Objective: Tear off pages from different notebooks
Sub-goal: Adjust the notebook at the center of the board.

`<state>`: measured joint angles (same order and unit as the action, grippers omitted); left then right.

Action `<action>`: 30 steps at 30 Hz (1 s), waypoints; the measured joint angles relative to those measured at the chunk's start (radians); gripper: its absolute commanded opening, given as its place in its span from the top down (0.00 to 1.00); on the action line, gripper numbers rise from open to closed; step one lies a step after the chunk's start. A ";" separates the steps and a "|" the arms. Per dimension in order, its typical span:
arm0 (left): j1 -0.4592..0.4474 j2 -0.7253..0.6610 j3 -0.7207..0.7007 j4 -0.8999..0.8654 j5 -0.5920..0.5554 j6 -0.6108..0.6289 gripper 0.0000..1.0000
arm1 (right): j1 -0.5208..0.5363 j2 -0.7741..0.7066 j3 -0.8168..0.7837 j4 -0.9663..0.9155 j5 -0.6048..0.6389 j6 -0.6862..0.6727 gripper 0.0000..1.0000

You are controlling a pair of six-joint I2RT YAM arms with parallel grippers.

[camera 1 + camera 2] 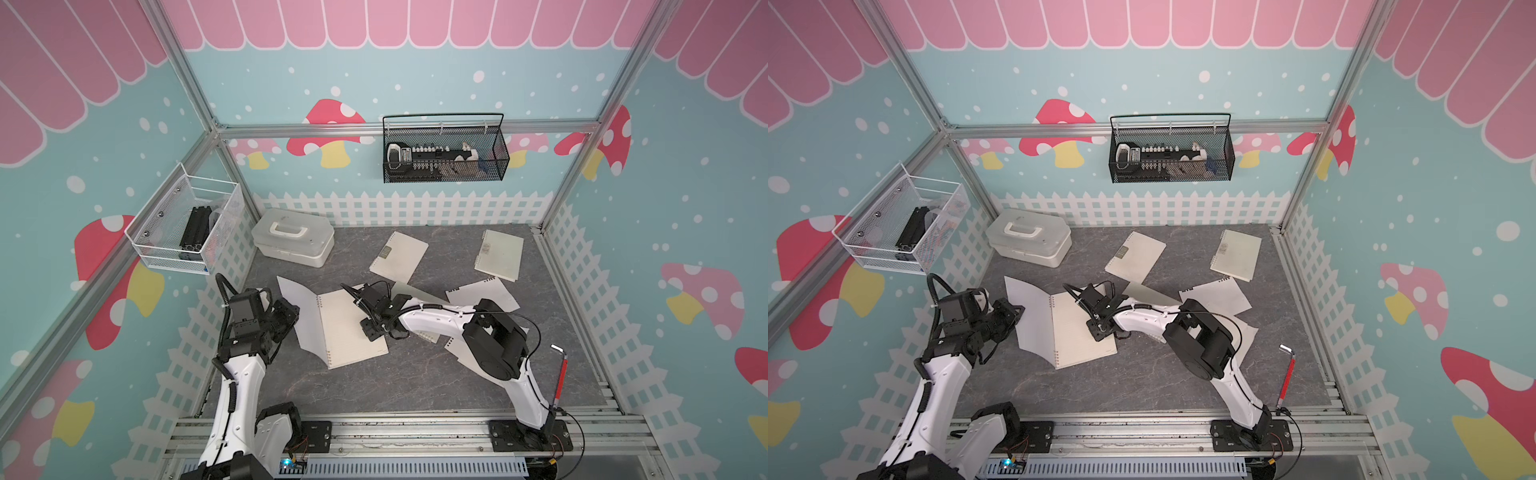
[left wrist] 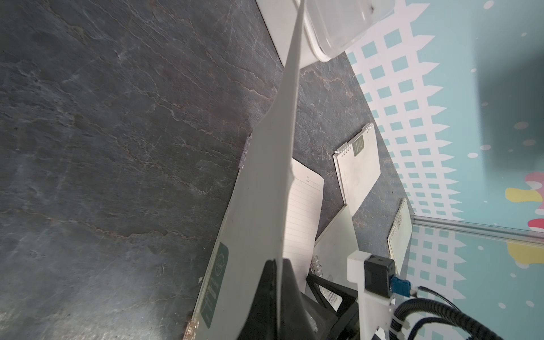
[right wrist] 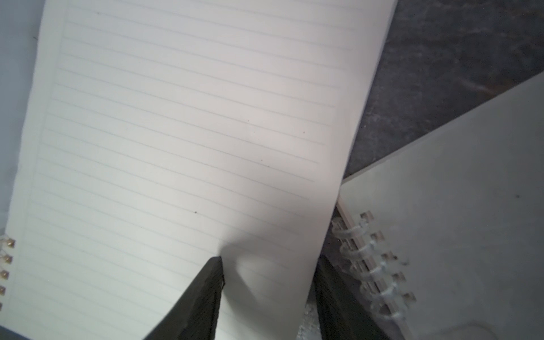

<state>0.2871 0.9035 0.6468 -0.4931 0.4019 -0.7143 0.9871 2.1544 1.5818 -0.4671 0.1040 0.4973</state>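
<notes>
A large notebook (image 1: 349,328) lies open at the table's middle, its lined page (image 3: 182,132) facing up. My left gripper (image 2: 278,262) is shut on the outer edge of the notebook's front cover (image 2: 282,164), which stands lifted to the left of the wire coil (image 1: 322,324); in both top views it shows as a white sheet (image 1: 1027,316). My right gripper (image 3: 269,259) is open over the notebook's right edge, one finger on the lined page and the other past its edge. Two shut notebooks (image 1: 399,257) (image 1: 498,255) lie at the back. Loose pages (image 1: 486,295) lie beside my right arm.
A white plastic box (image 1: 293,243) with a handle stands at the back left. Another spiral notebook (image 3: 456,235) lies right next to my right gripper, mostly under that arm. A red-handled tool (image 1: 561,374) stands at the right edge. Wire baskets (image 1: 444,149) (image 1: 187,224) hang on the walls.
</notes>
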 measured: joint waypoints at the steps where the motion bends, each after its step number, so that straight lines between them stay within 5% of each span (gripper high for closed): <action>1: 0.000 0.000 0.000 0.000 0.000 0.000 0.97 | 0.000 0.002 0.000 0.001 0.000 0.005 0.46; 4: 0.000 0.002 0.000 0.000 -0.001 0.000 0.84 | -0.005 0.002 0.000 0.003 0.000 0.018 0.43; 7: 0.000 0.012 0.000 -0.009 -0.018 0.000 0.36 | -0.011 0.002 -0.004 0.004 0.003 0.032 0.40; 10: 0.003 0.024 0.006 -0.055 -0.056 -0.002 0.19 | -0.019 -0.002 -0.022 0.024 -0.017 0.043 0.41; 18: 0.020 -0.019 0.168 -0.261 -0.227 0.018 0.03 | -0.039 -0.031 -0.085 0.102 -0.081 0.062 0.51; 23: 0.021 -0.109 0.287 -0.327 -0.313 0.024 0.02 | -0.043 -0.050 -0.122 0.147 -0.118 0.066 0.54; 30: 0.015 -0.035 0.143 -0.201 -0.151 0.018 0.13 | -0.043 -0.089 -0.179 0.219 -0.175 0.069 0.56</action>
<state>0.3023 0.8680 0.7895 -0.6945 0.2508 -0.6968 0.9443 2.0659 1.4029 -0.2481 -0.0711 0.5663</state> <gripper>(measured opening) 0.893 0.440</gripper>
